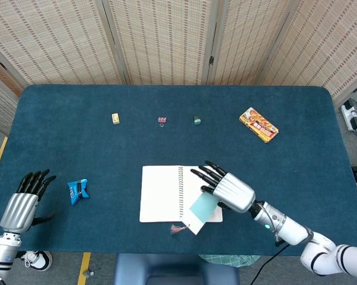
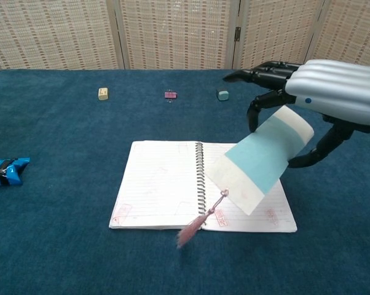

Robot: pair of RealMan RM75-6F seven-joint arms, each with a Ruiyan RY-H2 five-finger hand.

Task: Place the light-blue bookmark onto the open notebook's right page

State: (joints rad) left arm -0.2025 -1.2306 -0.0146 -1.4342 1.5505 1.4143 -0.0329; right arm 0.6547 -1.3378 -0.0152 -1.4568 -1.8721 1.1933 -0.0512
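Note:
The open spiral notebook (image 1: pixel 161 193) (image 2: pixel 160 184) lies flat near the table's front middle. My right hand (image 1: pixel 229 190) (image 2: pixel 323 92) hovers over its right page and holds the light-blue bookmark (image 1: pixel 202 209) (image 2: pixel 262 161) by its upper end. The bookmark hangs tilted above the page, with its pink tassel (image 1: pixel 177 228) (image 2: pixel 194 227) dangling past the notebook's front edge. My left hand (image 1: pixel 23 205) hovers at the table's front left corner, fingers spread, holding nothing.
A blue snack packet (image 1: pixel 77 190) (image 2: pixel 5 171) lies left of the notebook. Along the far side sit a cream eraser (image 1: pixel 115 119), a pink binder clip (image 1: pixel 162 120), a teal small block (image 1: pixel 197 120) and an orange-yellow box (image 1: pixel 258 124) (image 2: pixel 319 99).

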